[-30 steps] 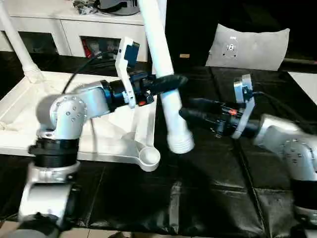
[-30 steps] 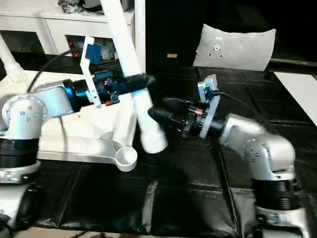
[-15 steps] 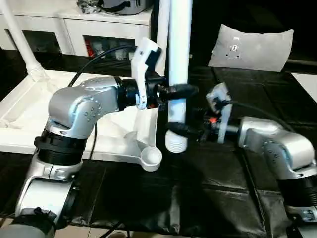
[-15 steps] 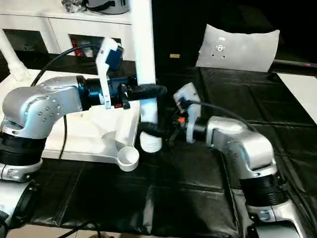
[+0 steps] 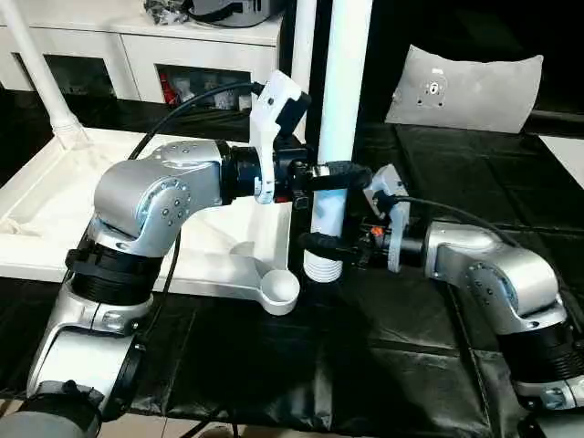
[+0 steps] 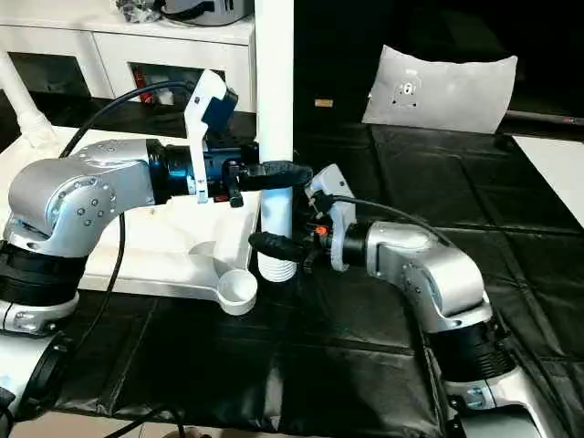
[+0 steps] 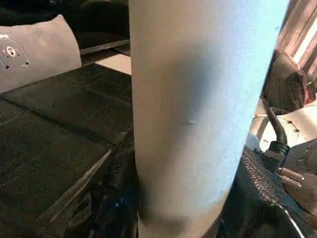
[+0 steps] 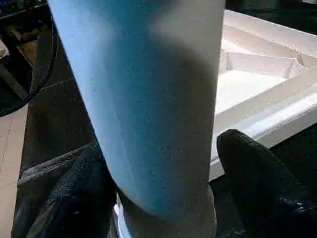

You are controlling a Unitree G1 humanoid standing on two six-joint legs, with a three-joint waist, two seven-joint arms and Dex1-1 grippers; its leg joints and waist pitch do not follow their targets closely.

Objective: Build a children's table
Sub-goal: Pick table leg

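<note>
Head views: long white tapered plastic leg (image 5: 336,137) upright above the black mat (image 5: 383,365), just beside the upturned white ribbed tabletop (image 5: 55,196); left gripper (image 5: 336,175) clamped round it, right gripper (image 5: 319,245) lower, jaws astride. Left wrist: black fingers (image 7: 257,183) flanking leg. Right wrist: the same, contact unclear.

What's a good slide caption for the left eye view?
Both grippers, left above right, hold a white leg upright beside the upturned tabletop's corner socket.

Silver forearms (image 5: 151,196) with screw-dotted round joints, black ribbed wrist collars, black cables, white camera brackets.
</note>
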